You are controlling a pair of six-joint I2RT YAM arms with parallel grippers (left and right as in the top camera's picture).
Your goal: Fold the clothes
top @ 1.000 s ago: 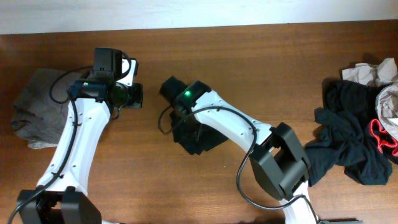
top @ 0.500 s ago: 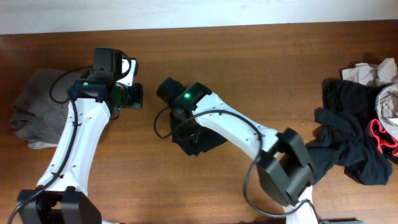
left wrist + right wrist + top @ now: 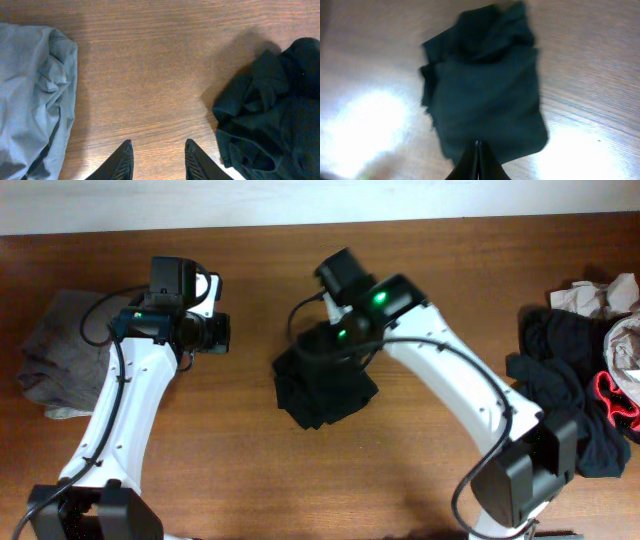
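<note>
Closed right claw point(image 3: 478, 151) over black garment point(image 3: 487, 100)

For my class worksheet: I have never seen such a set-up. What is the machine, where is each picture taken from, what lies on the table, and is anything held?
These are two robot arms at a wooden table, each ending in a two-finger gripper. One picture looks down from overhead; the others come from cameras on each wrist. A grey garment lies at the left, a black garment in the middle, a heap of clothes at the right. The left gripper is open and empty. The right gripper is shut over the black garment; whether it pinches cloth is unclear.
</note>
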